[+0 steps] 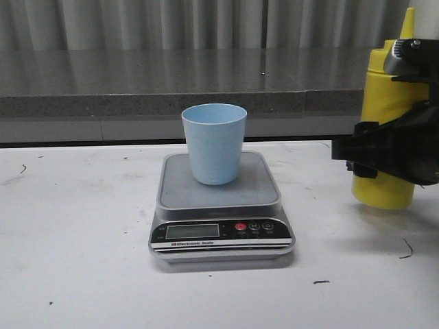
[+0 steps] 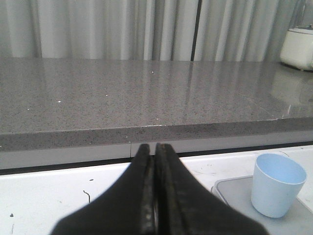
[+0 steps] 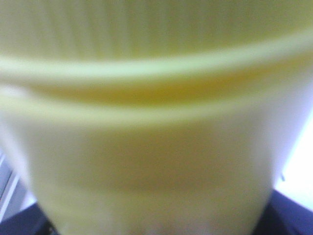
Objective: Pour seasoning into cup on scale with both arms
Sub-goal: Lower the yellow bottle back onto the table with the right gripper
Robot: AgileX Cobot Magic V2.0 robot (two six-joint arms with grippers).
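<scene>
one yellow bottle (image 1: 385,130) is upright, nozzle up, grasped by the right gripper (image 1: 384,154); one cup (image 1: 214,142) on one scale (image 1: 221,205); left gripper (image 2: 155,196) clenched, empty.

I see the pale blue cup (image 1: 214,143) standing upright near the middle of the silver scale (image 1: 221,208), whose black front panel faces me. The tall yellow bottle (image 1: 388,130) is held upright just above the white table, well to the scale's right, nozzle up.
</scene>
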